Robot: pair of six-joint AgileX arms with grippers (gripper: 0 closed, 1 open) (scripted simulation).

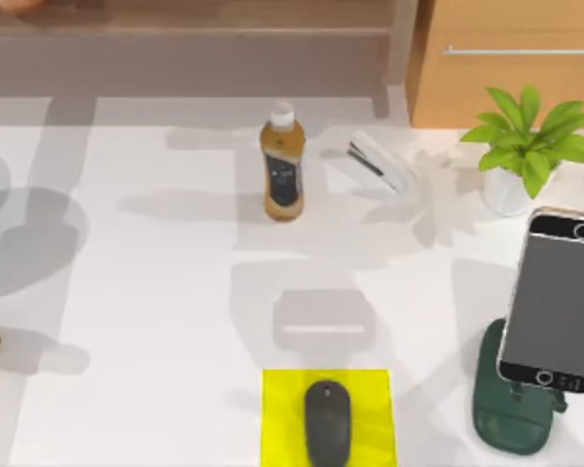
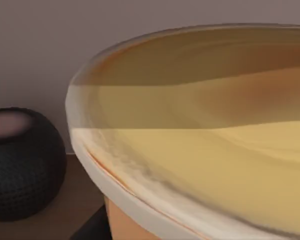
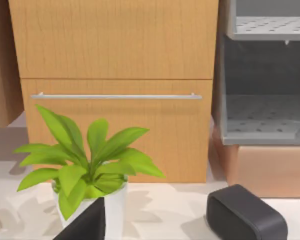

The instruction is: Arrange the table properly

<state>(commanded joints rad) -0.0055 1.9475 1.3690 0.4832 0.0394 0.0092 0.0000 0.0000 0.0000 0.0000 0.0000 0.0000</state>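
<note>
Tabletop (image 1: 175, 321): broad white slab spanning the whole scene; rigid, heavy, smooth, not to be lifted, so work goes to what stands on it.
Cabinet (image 3: 115, 50): wooden, at the back right.
Phone (image 1: 555, 297): propped on a green stand (image 1: 506, 413), right side.
Plant (image 1: 528, 141): back right; fragile.
Bottle (image 1: 282, 165): upright, centre; grip mid-body.
Mouse (image 1: 327, 420): on yellow pad (image 1: 282, 409).
End effector states: cannot tell.
</note>
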